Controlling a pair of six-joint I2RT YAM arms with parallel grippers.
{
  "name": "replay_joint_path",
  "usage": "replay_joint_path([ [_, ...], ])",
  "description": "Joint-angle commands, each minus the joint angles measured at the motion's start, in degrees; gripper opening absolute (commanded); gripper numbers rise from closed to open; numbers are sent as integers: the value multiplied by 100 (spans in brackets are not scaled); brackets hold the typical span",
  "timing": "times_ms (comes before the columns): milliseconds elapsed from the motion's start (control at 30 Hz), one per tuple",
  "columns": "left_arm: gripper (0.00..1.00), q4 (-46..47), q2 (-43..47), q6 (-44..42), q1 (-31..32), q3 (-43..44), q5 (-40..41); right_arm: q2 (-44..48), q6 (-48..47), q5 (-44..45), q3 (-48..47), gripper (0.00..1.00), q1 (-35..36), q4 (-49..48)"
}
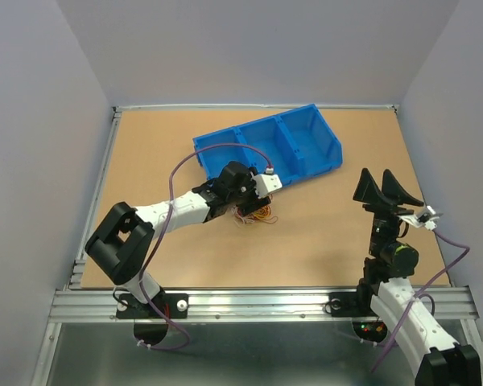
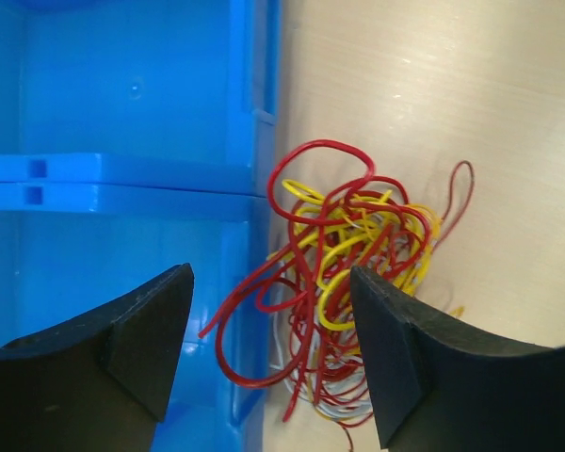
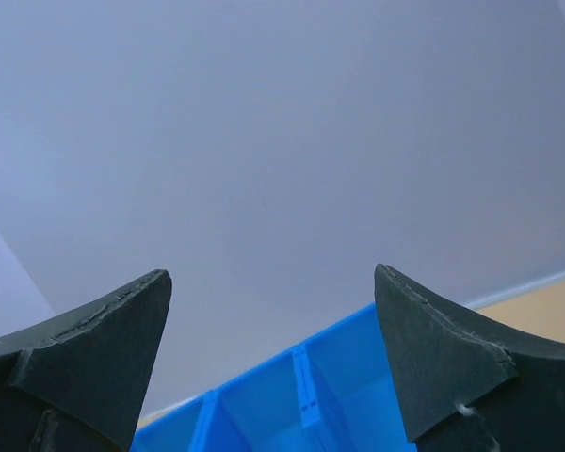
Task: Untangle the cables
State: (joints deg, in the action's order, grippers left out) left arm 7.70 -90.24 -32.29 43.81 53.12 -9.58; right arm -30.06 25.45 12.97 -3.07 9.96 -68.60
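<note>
Red, yellow and white cables lie bunched on the counter just beside the blue bin; left jaws wide over them, right jaws wide, empty.

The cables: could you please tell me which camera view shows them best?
The left wrist view: the cables appear large, red, yellow and white strands separable, beside the blue bin. The top view shows only a small bunch partly hidden under the left hand. The right wrist view shows none.

Cables lie just before the bin
</note>
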Motion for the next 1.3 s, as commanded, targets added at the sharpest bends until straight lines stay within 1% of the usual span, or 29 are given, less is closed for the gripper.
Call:
replay_joint_path([
  [0, 64, -32, -117, -14, 13, 339, 387, -43, 118, -619, 1239, 92, 42, 811],
  [33, 59, -50, -187, -5, 13, 365, 413, -122, 92, -734, 1160, 92, 42, 935],
  [67, 46, -93, -222, -5, 13, 409, 440, -201, 83, -865, 942, 91, 42, 1066],
  [133, 30, -155, -301, -31, 13, 444, 422, -613, 13, -1444, 713, 89, 33, 1340],
  [167, 12, -199, -328, -31, 13, 479, 414, -780, 4, -1655, 511, 86, 41, 1384],
  [200, 5, -217, -337, -40, 13, 488, 396, -1182, -14, -2084, 396, 83, 42, 1419],
  [233, 0, -252, -328, -49, 13, 515, 326, -1386, -84, -2314, 325, 81, 42, 1419],
  [267, 0, -287, -311, -49, 13, 524, 308, -1658, -110, -2534, 325, 77, 50, 1411],
  [300, 0, -304, -241, -49, 13, 524, 282, -2148, -137, -3006, -41, 76, 59, 1358],
  [367, 0, -331, -126, -23, 5, 489, 133, -2713, -259, -3536, -245, 77, 129, 1148],
  [400, 0, -340, -65, -5, 5, 480, 89, -2950, -330, -3895, -368, 80, 312, 1095],
  [433, 0, -340, 84, 38, -4, 454, 1, -3414, -539, -3960, -605, 83, 462, 1112],
  [467, 0, -340, 163, 65, -22, 436, -43, -3601, -672, -3978, -703, 87, 803, 1155],
  [567, 0, -349, 480, 153, -92, 401, -315, -4182, -1068, -4004, -1028, 86, 1157, 1296],
  [700, 0, -357, 814, 320, -276, 365, -711, -4525, -1384, -4250, -1239, 86, 1552, 1314],
  [800, 0, -401, 1069, 346, -303, 321, -1027, -4815, -1595, -4050, -1459, 85, 1843, 1305],
  [967, 0, -489, 1219, 391, -312, 321, -1230, -5421, -1842, -3768, -2003, 81, 2387, 1060],
  [1100, 0, -533, 1385, 434, -312, 304, -1370, -5931, -1930, -3171, -2346, 80, 2704, 778],
  [1267, 0, -577, 1649, 548, -312, 313, -1555, -6607, -2071, -2845, -2733, 78, 2968, 760],
])
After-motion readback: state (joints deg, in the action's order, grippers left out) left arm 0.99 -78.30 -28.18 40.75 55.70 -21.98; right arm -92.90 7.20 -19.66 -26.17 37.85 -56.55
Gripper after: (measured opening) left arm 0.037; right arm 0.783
